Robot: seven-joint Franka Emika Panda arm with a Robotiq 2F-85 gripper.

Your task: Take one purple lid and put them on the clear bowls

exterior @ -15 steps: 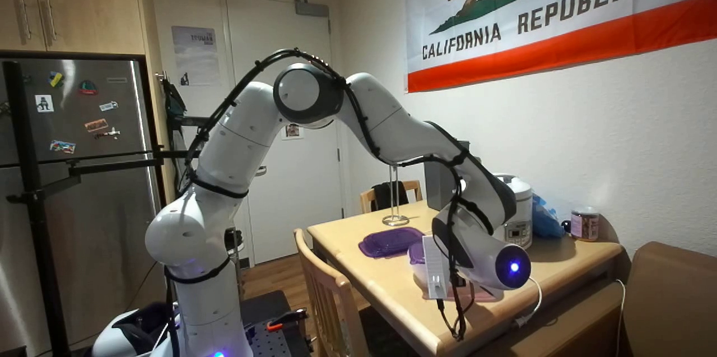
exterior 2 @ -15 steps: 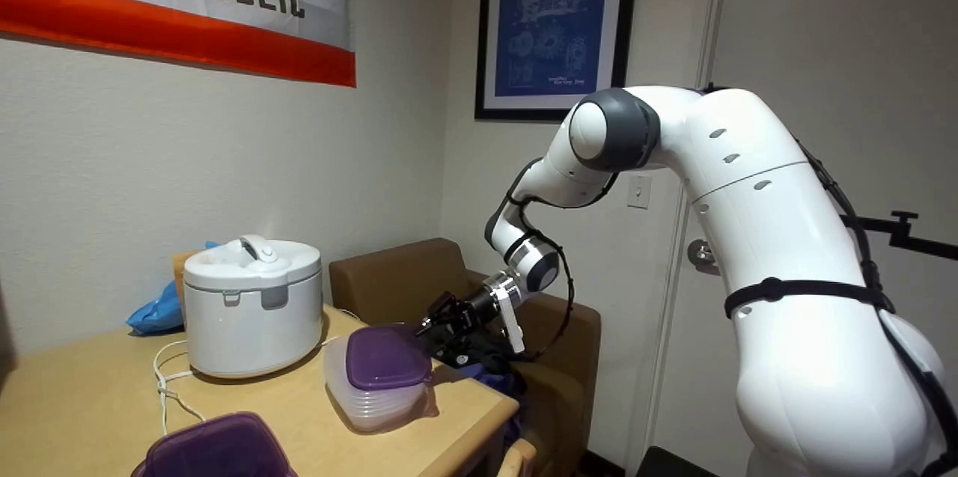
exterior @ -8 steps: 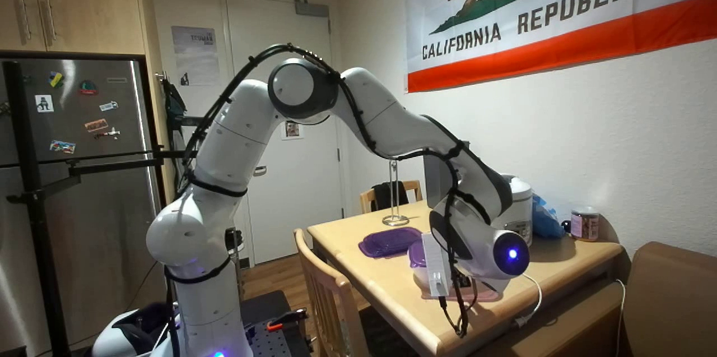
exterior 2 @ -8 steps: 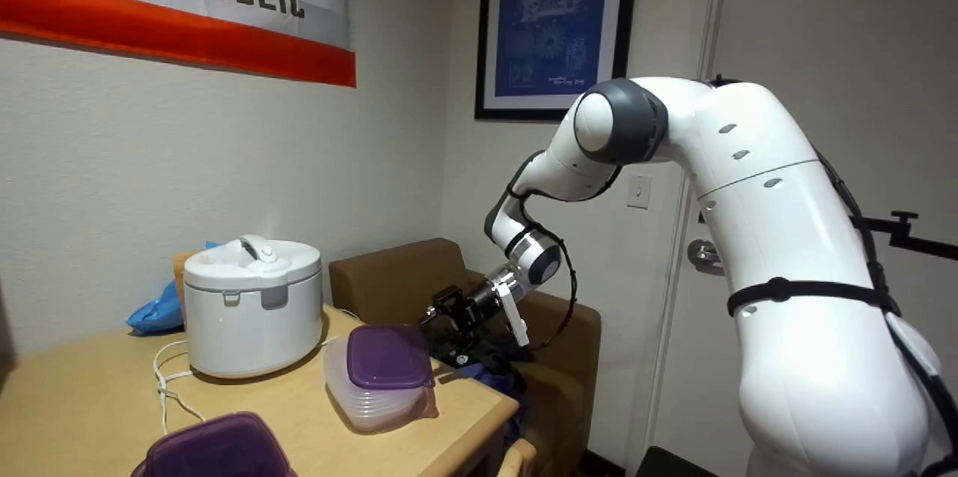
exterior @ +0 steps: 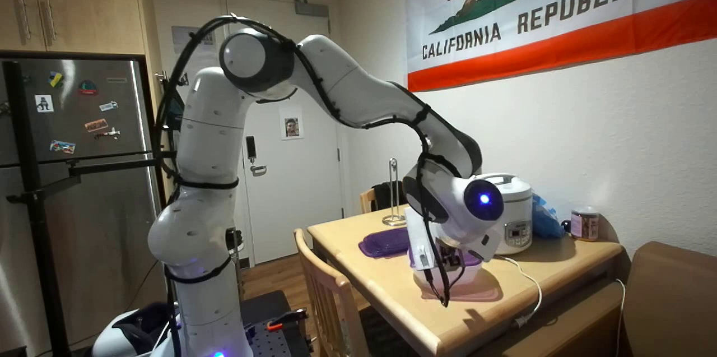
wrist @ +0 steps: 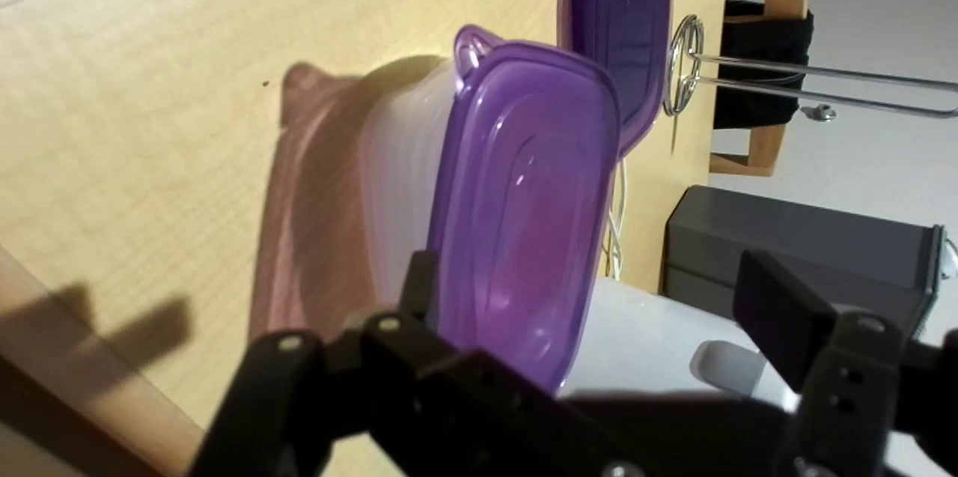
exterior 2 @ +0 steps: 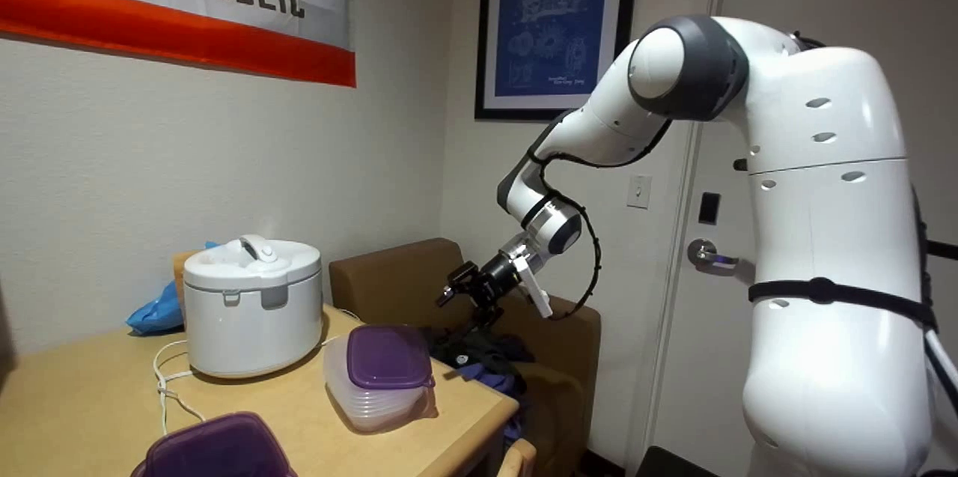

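Fingers (wrist: pixel 782 316) parted, seemingly clear of lid (wrist: pixel 535 215).

A rice cooker (exterior 2: pixel 243 331) stands on the table (exterior 2: pixel 90 402); one wall (exterior 2: pixel 247 155) bears a flag (exterior 2: pixel 179 24).

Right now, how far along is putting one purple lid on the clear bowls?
Looks done: one purple lid rests on top of the clear bowls. In hand: nothing; the fingers stand open, holding no lid. Left: perhaps a check of the fit, since I can't tell whether the lid is pressed down.
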